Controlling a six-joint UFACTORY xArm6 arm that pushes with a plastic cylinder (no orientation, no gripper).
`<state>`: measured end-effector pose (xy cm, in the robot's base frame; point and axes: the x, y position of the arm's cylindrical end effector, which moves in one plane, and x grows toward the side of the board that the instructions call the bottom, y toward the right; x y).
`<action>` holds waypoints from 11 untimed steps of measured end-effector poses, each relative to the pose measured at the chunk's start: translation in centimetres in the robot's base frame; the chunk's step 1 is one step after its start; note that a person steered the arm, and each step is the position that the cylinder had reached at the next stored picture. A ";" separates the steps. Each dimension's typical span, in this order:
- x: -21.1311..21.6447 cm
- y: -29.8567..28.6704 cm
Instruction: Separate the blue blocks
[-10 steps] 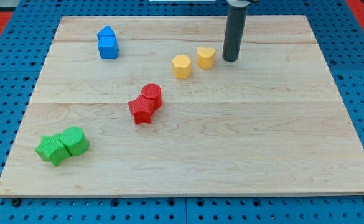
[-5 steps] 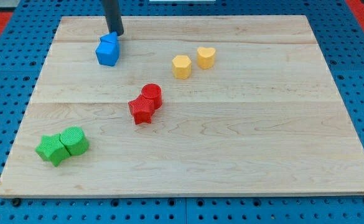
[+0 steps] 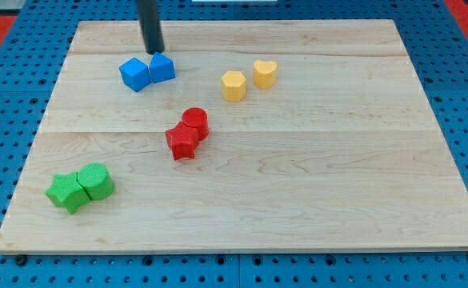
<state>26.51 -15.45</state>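
Two blue blocks sit side by side near the view's top left of the wooden board (image 3: 314, 200): a blue cube (image 3: 135, 74) on the left and a second blue block (image 3: 162, 68) touching it on the right. My tip (image 3: 154, 51) stands just above the seam between them, at the top edge of the right one. The dark rod rises out of the view's top.
Two yellow blocks, a hexagon-like one (image 3: 233, 86) and a heart (image 3: 265, 74), lie right of the blue pair. A red cylinder (image 3: 195, 122) and red star (image 3: 182, 142) touch at mid-board. Two green blocks (image 3: 80, 188) touch at the bottom left.
The rod came from beside the yellow heart to the blue blocks. The blue blocks, stacked one behind the other before, now lie side by side, shifted a little down and right.
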 end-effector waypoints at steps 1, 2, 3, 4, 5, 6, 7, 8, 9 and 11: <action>1.1 -2.1; 4.1 -1.4; 5.4 0.3; 5.0 3.9; 4.3 6.3; 4.0 6.4; 3.8 0.5; 7.9 -1.8; 10.2 -0.6; 15.0 1.2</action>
<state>41.56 -14.28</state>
